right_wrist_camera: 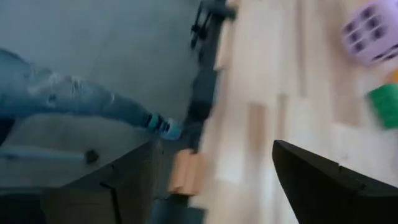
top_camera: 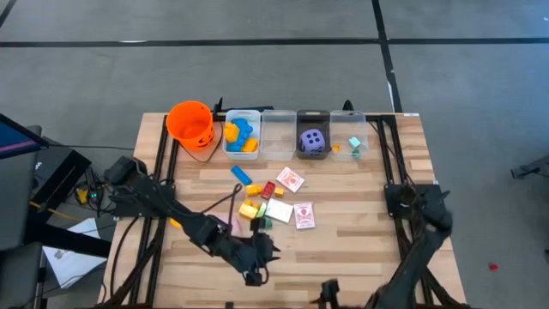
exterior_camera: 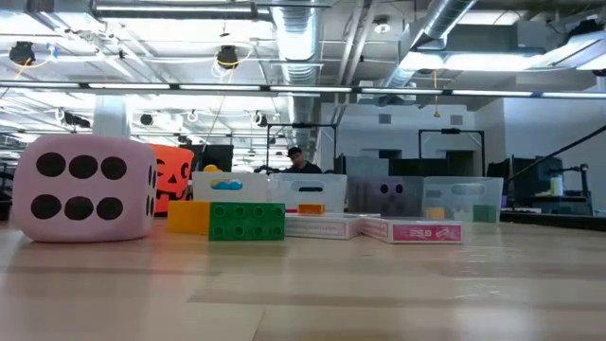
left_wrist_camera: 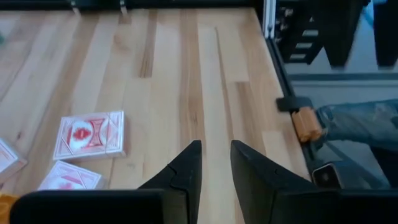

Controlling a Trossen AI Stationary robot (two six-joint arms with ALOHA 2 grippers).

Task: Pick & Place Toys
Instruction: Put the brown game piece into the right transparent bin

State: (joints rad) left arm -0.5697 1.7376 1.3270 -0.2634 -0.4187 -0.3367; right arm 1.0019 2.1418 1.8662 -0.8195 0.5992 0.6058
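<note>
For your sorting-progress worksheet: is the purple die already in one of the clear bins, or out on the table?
In. The high view shows the purple die sitting inside the third clear bin from the orange bucket.

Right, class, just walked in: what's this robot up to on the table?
It's sorting toys into bins. Some blocks and a purple die are already binned; cards, more blocks and a pink die still lie on the table. The left claw, nearly closed and empty, hovers by the cards. The right arm is moving over the table's front.

Industrial laboratory: exposed ceiling ducts [exterior_camera: 295, 38], strip lights [exterior_camera: 170, 11], monitors [exterior_camera: 454, 147] behind the wooden workbench [exterior_camera: 303, 294].
</note>
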